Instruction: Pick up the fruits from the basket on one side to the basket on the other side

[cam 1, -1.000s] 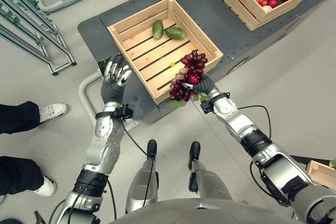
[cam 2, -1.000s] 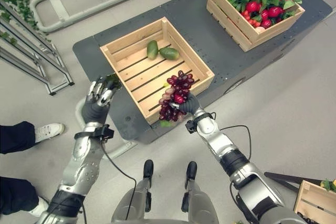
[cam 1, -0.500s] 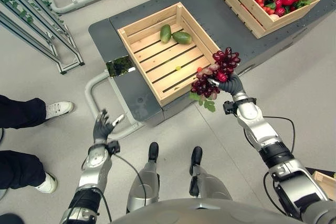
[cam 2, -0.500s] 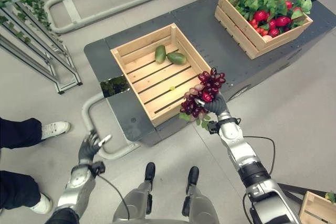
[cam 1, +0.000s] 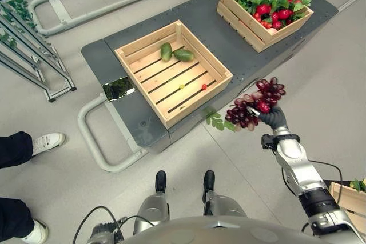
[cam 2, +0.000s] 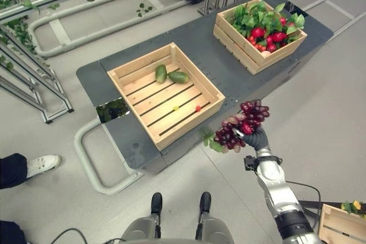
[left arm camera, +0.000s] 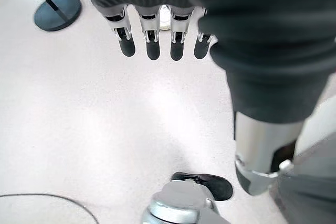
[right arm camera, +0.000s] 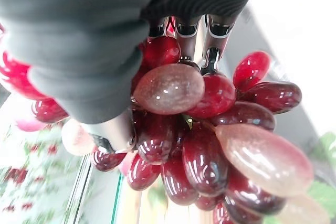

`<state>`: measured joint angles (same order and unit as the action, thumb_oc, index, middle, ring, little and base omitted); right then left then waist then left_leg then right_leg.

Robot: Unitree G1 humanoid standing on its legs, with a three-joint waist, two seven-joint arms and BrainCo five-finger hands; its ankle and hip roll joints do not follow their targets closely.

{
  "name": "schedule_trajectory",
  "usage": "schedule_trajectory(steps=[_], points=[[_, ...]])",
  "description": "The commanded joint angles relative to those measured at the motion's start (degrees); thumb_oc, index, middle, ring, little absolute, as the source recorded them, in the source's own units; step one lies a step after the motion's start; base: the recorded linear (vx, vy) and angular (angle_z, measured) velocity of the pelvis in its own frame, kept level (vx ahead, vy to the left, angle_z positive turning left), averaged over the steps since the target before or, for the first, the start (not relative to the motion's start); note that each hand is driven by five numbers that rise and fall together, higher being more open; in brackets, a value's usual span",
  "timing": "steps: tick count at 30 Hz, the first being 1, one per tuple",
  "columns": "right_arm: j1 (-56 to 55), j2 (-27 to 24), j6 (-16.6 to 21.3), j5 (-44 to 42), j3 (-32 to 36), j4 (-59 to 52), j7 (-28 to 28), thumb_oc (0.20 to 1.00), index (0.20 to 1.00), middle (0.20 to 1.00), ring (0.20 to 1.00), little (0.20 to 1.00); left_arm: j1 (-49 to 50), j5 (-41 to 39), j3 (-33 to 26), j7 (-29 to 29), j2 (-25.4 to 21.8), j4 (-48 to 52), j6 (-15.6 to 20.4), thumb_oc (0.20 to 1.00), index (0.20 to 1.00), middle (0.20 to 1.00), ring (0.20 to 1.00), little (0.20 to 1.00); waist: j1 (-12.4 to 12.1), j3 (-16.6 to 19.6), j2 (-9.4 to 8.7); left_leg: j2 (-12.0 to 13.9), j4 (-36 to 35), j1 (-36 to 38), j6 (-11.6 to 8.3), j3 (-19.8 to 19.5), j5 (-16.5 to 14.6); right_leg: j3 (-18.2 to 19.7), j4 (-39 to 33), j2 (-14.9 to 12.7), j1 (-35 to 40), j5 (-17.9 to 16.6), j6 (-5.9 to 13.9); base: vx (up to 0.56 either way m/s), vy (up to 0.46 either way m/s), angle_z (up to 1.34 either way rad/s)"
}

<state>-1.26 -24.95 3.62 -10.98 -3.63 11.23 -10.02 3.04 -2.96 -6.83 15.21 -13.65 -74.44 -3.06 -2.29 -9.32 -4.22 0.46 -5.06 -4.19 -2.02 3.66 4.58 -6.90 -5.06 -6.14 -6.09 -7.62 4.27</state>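
My right hand (cam 1: 274,118) is shut on a bunch of dark red grapes (cam 1: 254,103) with a green leaf (cam 1: 216,120), held in the air off the platform's front edge, between the two crates. In the right wrist view the grapes (right arm camera: 210,129) sit under my curled fingers (right arm camera: 211,59). The near wooden crate (cam 1: 138,48) holds two green mangoes (cam 1: 175,53) and two small loose fruits (cam 1: 204,87). The far crate (cam 1: 235,16) is full of red fruits and green leaves (cam 1: 269,1). My left hand (left arm camera: 152,38) hangs over the floor with straight fingers.
Both crates stand on a dark grey platform (cam 1: 211,32) with a grey tube bumper (cam 1: 91,141) at its left end. A person's shoes (cam 1: 46,141) are at the left. Metal racks (cam 1: 23,55) stand at the upper left. Another small crate (cam 1: 349,195) is at the lower right.
My right hand has carried the grapes rightward, away from the near crate. My left arm has dropped down to my side. The camera has shifted, and two small fruits now lie in the near crate.
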Motion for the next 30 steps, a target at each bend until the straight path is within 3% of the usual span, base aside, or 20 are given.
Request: schedule_trajectory(steps=[1,7,14,15,17,19,20,21,22,25,30], points=[[1.80,0.53,4.98,-1.79,3.39,-7.51,0.22,0.200,0.200,0.200,0.200,0.200,-4.05,5.92,4.81,-0.05,-1.63,-1.10,0.57,1.000,1.000,1.000,1.000,1.000,1.44,0.92,0.13,-3.29,0.06,1.81,2.96,0.14,-5.73,0.42,8.99,-1.87,-1.54,3.90,5.64,0.02,0.089,-0.17],[-0.45,2.29,5.47,-2.69,4.13,-6.85,-0.34,0.200,0.200,0.200,0.200,0.200,-7.52,9.80,10.48,0.64,-2.62,3.15,1.17,1.000,1.000,1.000,1.000,1.000,3.86,0.13,1.14,-3.04,0.06,4.35,3.31,1.23,-6.78,1.66,13.06,-0.98,-2.58,5.44,5.60,0.03,0.081,-0.14],[-1.74,3.01,5.35,-3.06,4.86,-6.27,-1.66,0.200,0.200,0.200,0.200,0.200,-11.30,9.53,13.71,1.37,-3.50,9.03,1.96,1.000,1.000,1.000,1.000,1.000,6.47,0.30,1.74,-2.03,0.06,7.13,2.78,7.16,-8.34,-2.89,12.17,-1.28,-3.56,4.25,6.03,0.05,0.032,-0.58],[-1.97,2.83,5.06,-3.11,5.33,-6.01,-1.88,0.200,0.200,0.200,0.200,0.200,-11.60,9.99,14.53,1.00,-3.26,9.72,1.99,1.000,1.000,1.000,1.000,1.000,7.05,0.46,1.82,-1.95,0.06,7.99,2.51,8.92,-8.81,-5.20,10.11,-1.92,-4.32,2.58,6.13,0.06,-0.027,-0.65],[-2.09,2.73,4.88,-3.12,5.37,-5.91,-1.90,0.200,0.200,0.200,0.200,0.200,-11.74,9.99,14.85,0.79,-2.99,9.82,2.01,1.000,1.000,1.000,1.000,1.000,7.14,0.55,1.88,-1.98,0.06,8.44,2.40,9.42,-9.11,-6.13,9.11,-2.06,-4.46,1.87,6.14,0.09,-0.032,-0.68],[-2.11,2.66,4.55,-2.78,5.30,-5.69,-2.11,0.200,0.200,0.200,0.200,0.200,-11.59,10.06,15.32,0.20,-2.35,10.35,2.15,1.000,1.000,1.000,1.000,1.000,7.28,0.68,2.06,-1.69,0.06,9.84,1.93,11.73,-9.84,-11.06,6.67,-3.52,-5.19,-0.50,6.38,0.16,-0.062,-0.73],[-2.16,2.79,4.20,-1.95,5.09,-5.51,-2.13,0.200,0.200,0.200,0.200,0.200,-10.97,10.22,15.69,-0.73,-1.59,10.47,2.22,1.000,1.000,1.000,1.000,1.000,6.89,0.74,2.52,-0.87,0.06,11.72,1.46,13.55,-11.39,-15.95,5.70,-4.89,-4.95,-0.94,7.27,0.17,-0.055,-0.65],[-2.25,2.79,4.14,-1.87,5.08,-5.58,-2.16,0.200,0.200,0.200,0.200,0.200,-10.92,10.24,15.70,-0.76,-1.54,10.44,2.25,1.000,1.000,1.000,1.000,1.000,6.82,0.75,2.67,-0.74,0.06,11.87,1.42,13.61,-11.58,-15.98,5.68,-4.75,-4.81,-0.87,7.35,0.14,-0.077,-0.96],[-2.95,2.84,3.75,-1.49,5.05,-5.63,-1.89,0.200,0.200,0.200,0.200,0.200,-9.85,11.17,16.35,-1.35,-0.38,9.44,1.93,1.000,1.000,1.000,1.000,1.000,6.89,0.70,2.12,-1.52,0.20,12.95,1.57,16.28,-11.69,-19.91,5.35,-5.36,-4.28,-1.70,6.32,0.01,-0.032,-0.99],[-4.28,3.32,3.60,-0.79,5.64,-5.87,-2.01,0.200,0.200,0.200,0.200,0.200,-8.83,13.43,17.31,-1.94,0.99,8.60,1.51,1.000,1.000,1.000,1.000,1.000,7.01,1.26,1.98,-1.70,0.57,14.15,1.70,17.16,-12.55,-19.36,5.45,-4.70,-3.50,-1.54,5.88,0.14,-0.143,-0.64],[-5.33,1.95,3.94,0.89,6.49,-7.89,-1.56,0.200,0.200,0.200,0.200,0.200,-7.65,12.68,17.67,-3.31,3.34,6.49,1.76,1.000,1.000,1.000,1.000,1.000,8.59,2.38,4.04,0.29,3.51,14.76,0.87,18.69,-13.51,-15.44,4.69,-1.46,-2.14,0.46,4.46,0.11,-0.087,-0.35]])
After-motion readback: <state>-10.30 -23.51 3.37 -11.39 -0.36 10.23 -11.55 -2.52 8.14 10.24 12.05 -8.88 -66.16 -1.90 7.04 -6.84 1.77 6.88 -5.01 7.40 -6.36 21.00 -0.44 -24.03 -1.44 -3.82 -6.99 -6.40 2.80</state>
